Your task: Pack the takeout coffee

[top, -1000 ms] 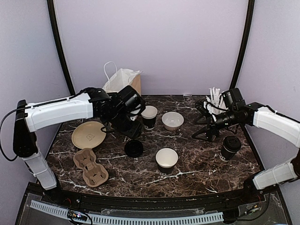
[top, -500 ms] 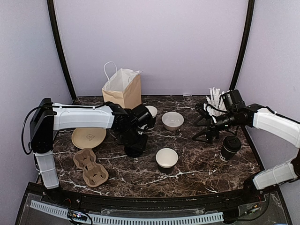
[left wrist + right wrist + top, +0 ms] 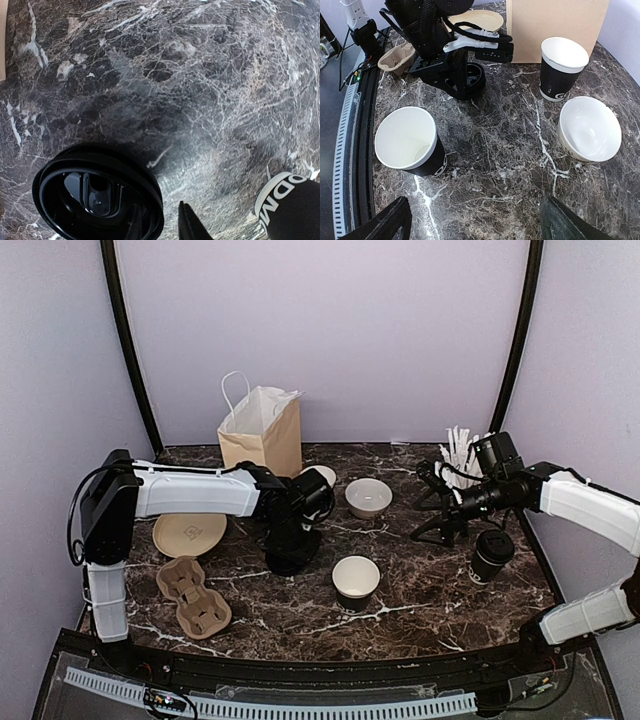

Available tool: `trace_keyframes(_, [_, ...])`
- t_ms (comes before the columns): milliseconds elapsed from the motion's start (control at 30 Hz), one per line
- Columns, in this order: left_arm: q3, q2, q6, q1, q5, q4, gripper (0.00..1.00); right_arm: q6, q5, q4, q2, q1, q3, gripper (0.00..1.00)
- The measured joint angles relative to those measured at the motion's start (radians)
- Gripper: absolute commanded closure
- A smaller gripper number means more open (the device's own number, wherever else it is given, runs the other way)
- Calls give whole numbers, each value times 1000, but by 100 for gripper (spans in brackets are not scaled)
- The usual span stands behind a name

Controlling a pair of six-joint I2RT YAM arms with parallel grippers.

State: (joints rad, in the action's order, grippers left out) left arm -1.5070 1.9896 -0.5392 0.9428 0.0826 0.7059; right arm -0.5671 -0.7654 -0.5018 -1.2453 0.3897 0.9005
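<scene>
- Takeout coffee lid: left end effector, just lowered over it, is narrowing; grip cannot be told.
- Right end effector is hanging released; capping likely next.

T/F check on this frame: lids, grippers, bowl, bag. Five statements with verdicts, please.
1. A loose lid lies on the table below the left gripper. True.
2. All three cups have lids. False: only the right cup is lidded; the middle cup and the far cup are open.
3. The right gripper is open and holds nothing. True.
4. The bowl sits in the carrier. False: the bowl is on the table beside the far cup; the carrier holds no bowl.
5. The bag stands upright at the back. True.
</scene>
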Motion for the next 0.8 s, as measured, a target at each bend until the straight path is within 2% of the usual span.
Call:
trace_keyframes(100, [-13, 15, 2, 0, 7, 0, 79, 0, 0, 0, 0, 0, 0, 11])
trace_keyframes(267, [-16, 23, 5, 0, 14, 5, 78, 0, 2, 0, 0, 0, -1, 11])
trace_keyframes(800, [-48, 30, 13, 0, 28, 57, 94, 0, 3, 0, 11, 0, -3, 11])
